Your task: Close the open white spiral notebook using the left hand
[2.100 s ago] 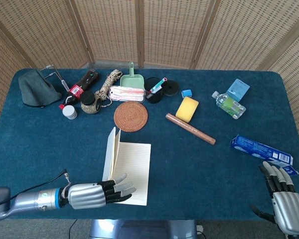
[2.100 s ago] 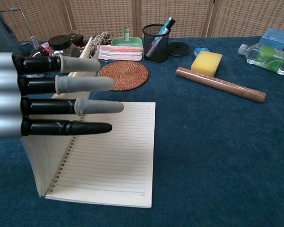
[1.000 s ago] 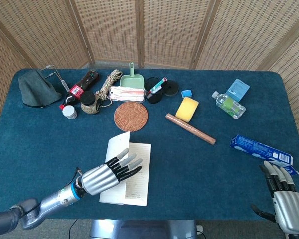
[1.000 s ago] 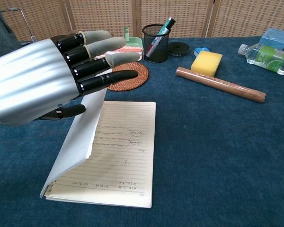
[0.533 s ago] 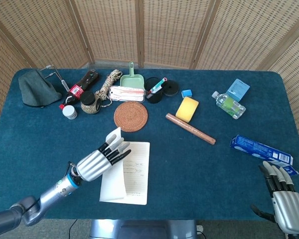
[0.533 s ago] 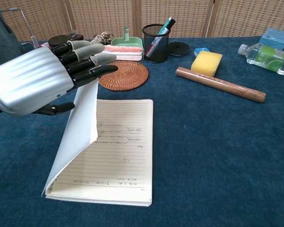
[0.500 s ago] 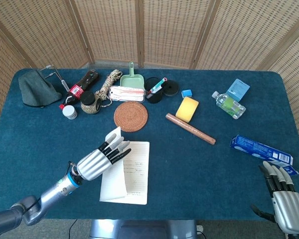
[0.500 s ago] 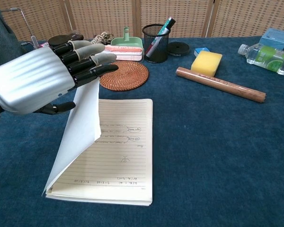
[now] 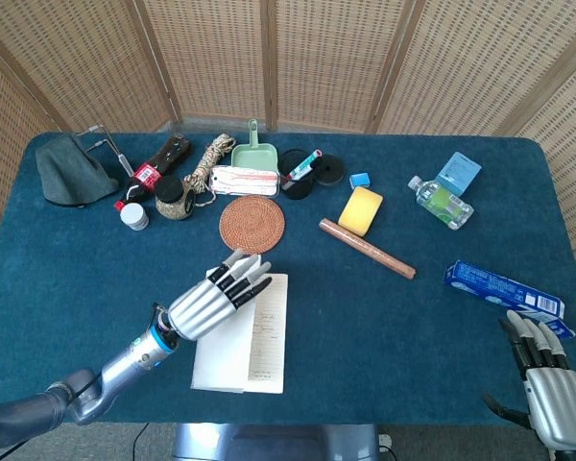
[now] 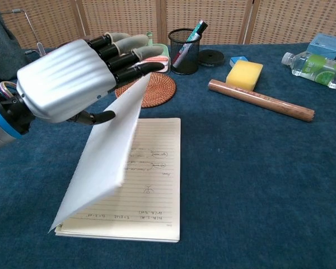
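Observation:
The white spiral notebook point(image 9: 259, 336) lies at the table's front centre, its lined right page point(image 10: 154, 174) showing handwriting. Its left leaf stands raised and leans to the right over that page. My left hand point(image 9: 216, 296) is behind the raised leaf, fingers point(image 10: 126, 59) stretched flat along its upper edge and the thumb below on the outer side; nothing is gripped. In the chest view the left hand point(image 10: 70, 81) fills the upper left. My right hand point(image 9: 547, 384) hovers at the front right corner, fingers straight, holding nothing.
A round woven coaster point(image 9: 252, 224) lies just beyond the notebook. A brown rod point(image 9: 366, 248), yellow sponge point(image 9: 361, 210) and mesh pen cup point(image 10: 183, 50) sit to the right and behind. A blue box point(image 9: 504, 289) lies near my right hand. Several small items line the back edge.
My left hand has swung rightward over the notebook, tipping the raised leaf from near upright to leaning over the right page. The right hand has stayed still.

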Action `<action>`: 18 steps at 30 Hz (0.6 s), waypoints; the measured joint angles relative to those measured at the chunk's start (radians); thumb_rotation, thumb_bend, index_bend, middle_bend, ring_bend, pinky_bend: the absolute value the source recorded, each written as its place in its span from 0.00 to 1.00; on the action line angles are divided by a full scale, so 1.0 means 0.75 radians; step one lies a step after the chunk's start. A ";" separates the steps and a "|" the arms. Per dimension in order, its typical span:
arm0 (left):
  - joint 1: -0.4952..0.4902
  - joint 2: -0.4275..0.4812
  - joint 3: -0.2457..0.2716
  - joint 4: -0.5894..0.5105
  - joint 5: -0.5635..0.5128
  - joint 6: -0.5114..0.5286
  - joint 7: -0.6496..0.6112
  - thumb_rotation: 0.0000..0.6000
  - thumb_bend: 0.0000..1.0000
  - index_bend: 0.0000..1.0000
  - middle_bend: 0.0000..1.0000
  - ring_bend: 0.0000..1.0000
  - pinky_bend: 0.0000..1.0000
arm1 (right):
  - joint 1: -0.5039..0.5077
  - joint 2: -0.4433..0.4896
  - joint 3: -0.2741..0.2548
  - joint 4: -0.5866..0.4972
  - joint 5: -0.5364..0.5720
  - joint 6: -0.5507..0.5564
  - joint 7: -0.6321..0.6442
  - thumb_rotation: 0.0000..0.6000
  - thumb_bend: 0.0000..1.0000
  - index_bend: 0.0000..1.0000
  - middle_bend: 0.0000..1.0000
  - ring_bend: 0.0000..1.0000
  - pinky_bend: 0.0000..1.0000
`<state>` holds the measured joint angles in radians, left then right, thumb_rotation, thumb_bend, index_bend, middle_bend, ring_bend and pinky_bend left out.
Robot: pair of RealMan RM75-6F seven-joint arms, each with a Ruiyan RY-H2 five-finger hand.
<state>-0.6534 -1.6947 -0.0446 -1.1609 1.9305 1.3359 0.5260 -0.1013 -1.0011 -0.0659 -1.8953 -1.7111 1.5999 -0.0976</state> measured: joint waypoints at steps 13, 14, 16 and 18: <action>0.026 -0.063 0.063 0.064 -0.038 -0.017 -0.007 1.00 0.24 0.00 0.00 0.00 0.12 | -0.001 0.007 0.000 -0.001 -0.001 0.004 0.013 1.00 0.00 0.00 0.00 0.00 0.00; 0.027 -0.063 0.062 0.064 -0.040 -0.011 -0.010 1.00 0.24 0.00 0.00 0.00 0.12 | 0.000 0.007 0.001 -0.002 -0.001 0.004 0.014 1.00 0.00 0.00 0.00 0.00 0.00; 0.032 -0.056 0.059 0.057 -0.047 0.004 -0.017 1.00 0.24 0.00 0.00 0.00 0.11 | 0.000 0.008 0.001 -0.002 0.000 0.003 0.015 1.00 0.00 0.00 0.00 0.00 0.00; 0.041 -0.042 0.054 0.037 -0.061 0.015 -0.020 1.00 0.24 0.00 0.00 0.00 0.10 | 0.001 0.009 0.000 -0.001 -0.001 0.002 0.018 1.00 0.00 0.00 0.00 0.00 0.00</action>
<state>-0.6228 -1.7261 -0.0042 -1.1330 1.8847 1.3469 0.5110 -0.1008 -0.9948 -0.0657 -1.8961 -1.7118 1.6014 -0.0842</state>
